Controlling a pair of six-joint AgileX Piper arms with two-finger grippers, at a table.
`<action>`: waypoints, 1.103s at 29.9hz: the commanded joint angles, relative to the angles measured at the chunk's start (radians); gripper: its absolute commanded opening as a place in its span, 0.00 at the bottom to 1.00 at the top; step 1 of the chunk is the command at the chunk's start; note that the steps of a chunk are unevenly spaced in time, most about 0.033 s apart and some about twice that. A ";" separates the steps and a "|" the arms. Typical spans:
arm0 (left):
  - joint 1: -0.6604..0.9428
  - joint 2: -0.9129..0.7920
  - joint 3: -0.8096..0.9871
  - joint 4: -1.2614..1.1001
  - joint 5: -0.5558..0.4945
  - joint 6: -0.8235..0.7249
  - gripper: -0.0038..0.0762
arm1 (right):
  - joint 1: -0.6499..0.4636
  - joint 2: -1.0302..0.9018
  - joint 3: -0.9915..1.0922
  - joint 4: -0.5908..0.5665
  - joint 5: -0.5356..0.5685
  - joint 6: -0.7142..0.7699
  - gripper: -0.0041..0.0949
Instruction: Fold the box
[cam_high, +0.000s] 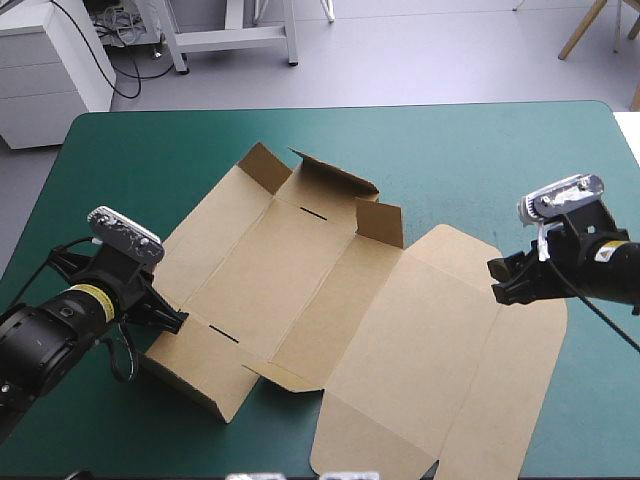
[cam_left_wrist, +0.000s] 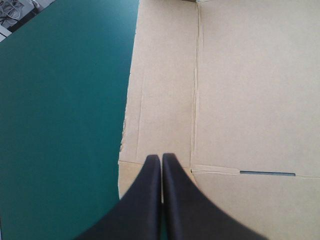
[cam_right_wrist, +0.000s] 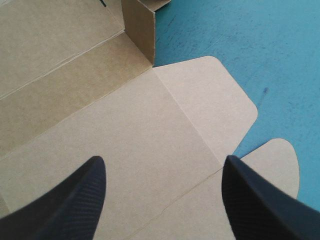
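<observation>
While the box (cam_high: 330, 300) lies mostly flat in the middle of the teal-green cover (cam_high: 480, 150), the high view shows only its far end flaps standing up, with its lid panel spread toward the right. The left gripper (cam_high: 178, 320) sits at the box's left side panel, and the right gripper (cam_high: 497, 280) hovers at the lid's right edge.

In the left wrist view the black fingers meet in one pointed arch, closed with no board seen between them. Their tips are over the long side panel, just beside a crease and near a cut slot (cam_left_wrist: 267, 173).

In the right wrist view the fingers stand wide apart, holding nothing, above the lid panel. A rounded flap (cam_right_wrist: 215, 105) lies ahead and an upright corner flap (cam_right_wrist: 140, 30) stands beyond it.

The step in hand looks like reaching for a standing far flap with the right gripper. To do it well, the open fingers should probably pass either side of the flap's free edge and close on it. Meanwhile the left gripper could press the side panel so the sheet does not skid.
</observation>
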 joint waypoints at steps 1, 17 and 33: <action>-0.006 -0.005 -0.036 0.033 -0.028 -0.010 0.04 | 0.004 0.063 -0.111 0.049 0.023 -0.016 0.67; -0.006 -0.005 -0.036 0.057 -0.011 -0.014 0.04 | 0.037 0.443 -0.539 0.317 0.023 -0.143 0.67; -0.006 -0.005 -0.036 0.053 0.023 -0.044 0.04 | 0.285 0.888 -0.721 0.023 0.021 -0.086 0.66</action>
